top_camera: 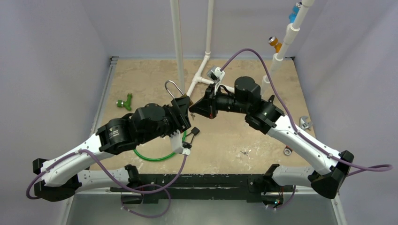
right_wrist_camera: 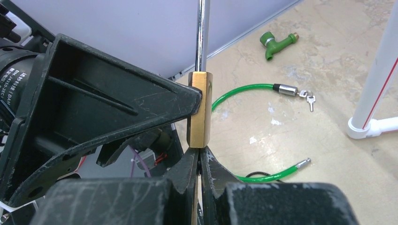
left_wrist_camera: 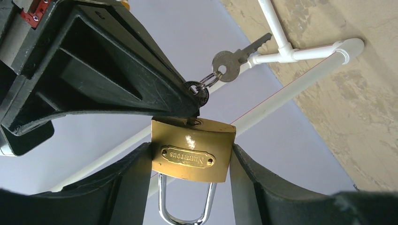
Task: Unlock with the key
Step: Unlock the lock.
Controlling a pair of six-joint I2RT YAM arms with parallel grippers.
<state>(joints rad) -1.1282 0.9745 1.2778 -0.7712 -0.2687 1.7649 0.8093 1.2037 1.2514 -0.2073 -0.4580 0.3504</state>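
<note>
- The rectangular brass padlock (left_wrist_camera: 193, 157) hangs in mid-air at the centre of the overhead view. The left gripper (left_wrist_camera: 190, 151) clamps it across its two narrow sides. Those jaws stand part spread, closed on the body, probably so the lock cannot twist when the key turns.
- In the left wrist frame the keyhole face points up toward the right gripper (left_wrist_camera: 187, 110). Its jaws are pressed together on the small dark-headed key (left_wrist_camera: 193, 121), and the blade looks seated in the keyhole (the head is mostly hidden).
- A spare silver key (left_wrist_camera: 231, 62) dangles off the ring at upper centre, clear of the lock.
- Both legs of the steel shackle (left_wrist_camera: 185, 206) sit in the body, so I judge insertion done and the turn not yet made.
</note>
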